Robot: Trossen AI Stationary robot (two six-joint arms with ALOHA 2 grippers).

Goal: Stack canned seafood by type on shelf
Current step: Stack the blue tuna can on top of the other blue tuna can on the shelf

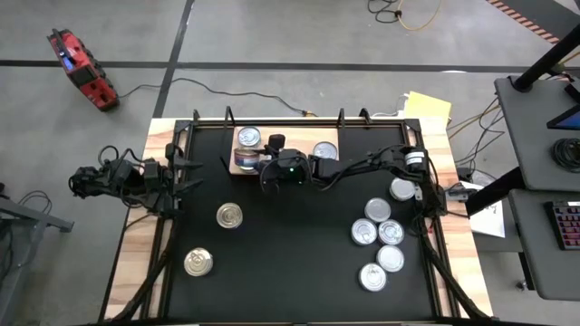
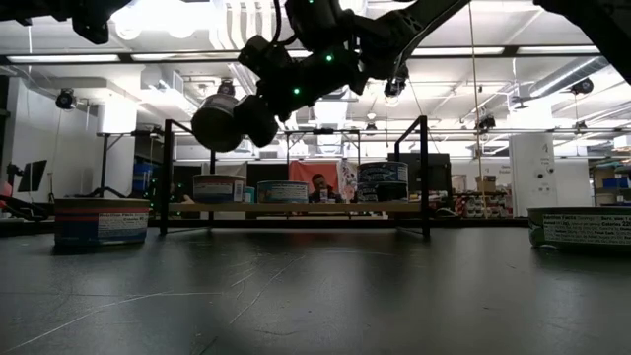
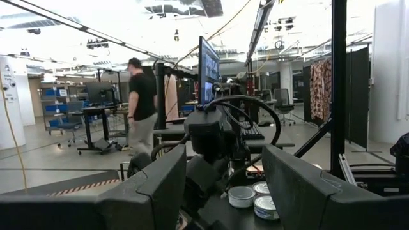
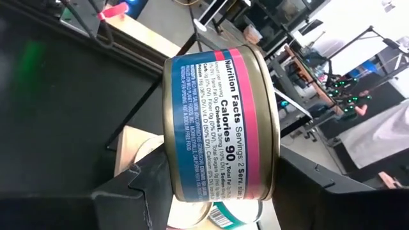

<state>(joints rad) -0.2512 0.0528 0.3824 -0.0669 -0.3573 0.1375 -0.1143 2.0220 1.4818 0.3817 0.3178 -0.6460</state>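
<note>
Two arms share my table: the right gripper (image 1: 269,172), reaching across to the far middle, has its fingers clamped on a gold-rimmed can (image 4: 220,124) with a blue and pink label, held on its side in the air just in front of the shelf (image 1: 245,167). From table height I see that can (image 2: 218,122) hanging above the level of the light-brown board (image 2: 296,208). On the shelf I count a tin at the left end (image 1: 248,138), another right of the gripper (image 1: 325,150), and, from the low camera, a third between them (image 2: 282,191); the right-hand one (image 2: 384,182) looks like a stack of two. Gold-topped cans sit loose on the black table (image 1: 290,272): one left of centre (image 1: 229,215), one nearer the front left corner (image 1: 198,263). A cluster of six silver-topped cans (image 1: 381,231) lies toward the right edge. The left gripper (image 1: 186,176) waits at the table's left edge, well apart from every tin, its fingers (image 3: 160,185) standing apart and holding nothing. A person (image 3: 142,105) walks through the room beyond.
</note>
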